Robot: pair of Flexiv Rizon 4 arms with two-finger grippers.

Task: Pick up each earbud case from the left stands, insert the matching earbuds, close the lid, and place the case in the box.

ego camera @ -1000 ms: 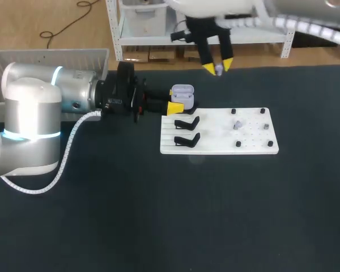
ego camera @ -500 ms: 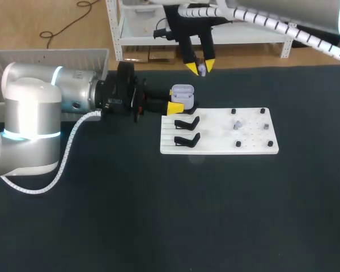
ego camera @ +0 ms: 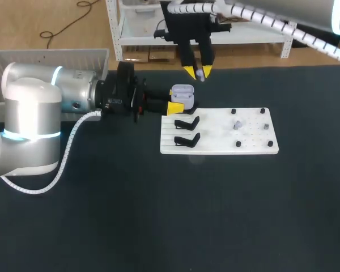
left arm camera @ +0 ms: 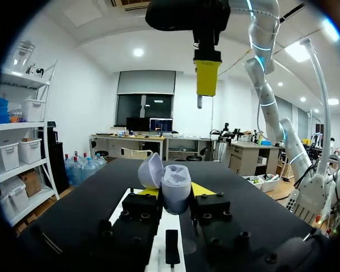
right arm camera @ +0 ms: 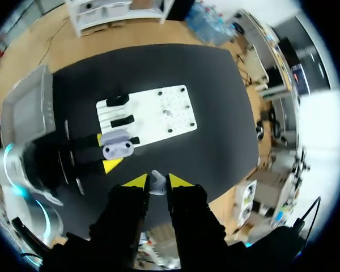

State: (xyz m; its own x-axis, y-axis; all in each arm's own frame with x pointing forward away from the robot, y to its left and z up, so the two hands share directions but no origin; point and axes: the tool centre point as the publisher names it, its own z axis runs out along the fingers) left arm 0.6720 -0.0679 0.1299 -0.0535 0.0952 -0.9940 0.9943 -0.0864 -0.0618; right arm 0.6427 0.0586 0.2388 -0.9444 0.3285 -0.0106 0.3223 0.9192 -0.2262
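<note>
A black counter (ego camera: pixel 158 215) seen from above, with a robot arm coming in from each side. The left fingers (ego camera: pixel 175 107) lie level and low over the counter, closed on a pale lilac earbud case (ego camera: pixel 182 92) from two sides. The case sits upright between their yellow tips with its lid swung open. In the left wrist view the case (left arm camera: pixel 176 192) fills the gap between the tips, its open lid (left arm camera: pixel 150 170) tilted to one side. The right fingers (ego camera: pixel 190 71) point straight down and are pinched nearly closed on a small pale earbud (ego camera: pixel 199 73), held at the very tips. They hang in the air above the open case and clear of it. The right wrist view looks down past the earbud (right arm camera: pixel 157 182), nipped between its own yellow tips, onto the open case (right arm camera: pixel 119 146) far below. Just beside the case lies a white pegboard (ego camera: pixel 255 144), carrying three black stands (ego camera: pixel 187 122) at its near end and a second earbud (ego camera: pixel 238 123) further along. A grey box (ego camera: pixel 51 55) sits at the counter's far left corner, behind the left arm.
</note>
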